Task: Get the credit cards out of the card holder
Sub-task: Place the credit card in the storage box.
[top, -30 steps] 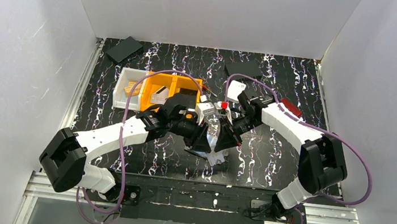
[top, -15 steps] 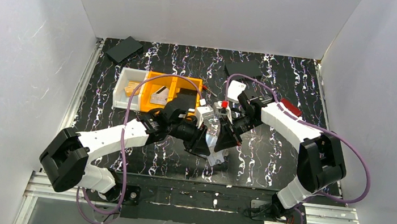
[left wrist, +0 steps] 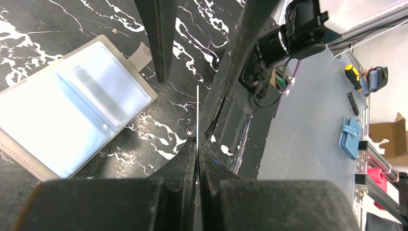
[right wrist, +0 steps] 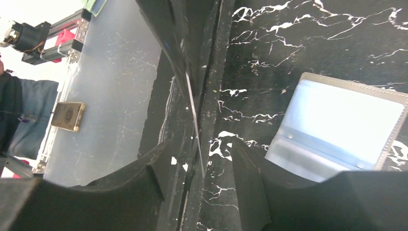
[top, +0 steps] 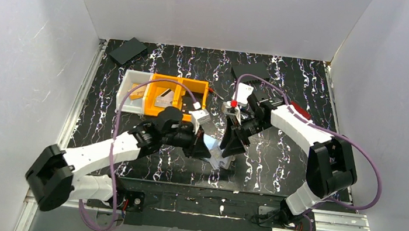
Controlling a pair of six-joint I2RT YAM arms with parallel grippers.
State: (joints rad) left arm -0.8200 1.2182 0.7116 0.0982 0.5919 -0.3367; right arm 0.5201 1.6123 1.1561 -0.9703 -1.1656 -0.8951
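A thin, silvery-white plastic credit card (left wrist: pixel 197 108) hangs edge-on in the air. The left gripper (left wrist: pixel 197 144) pinches it along one edge, its black fingers pressed tight against it. The right gripper (right wrist: pixel 198 144) straddles the same card with its fingers spread apart, and I cannot see them touching it. The grey-taupe folding card holder (left wrist: pixel 72 120) lies open and unheld on the black marbled tabletop (right wrist: pixel 312 38), well below both grippers. The hold looks narrow. If the right fingers brush the card on pulling away, they could twist it loose and drop it.
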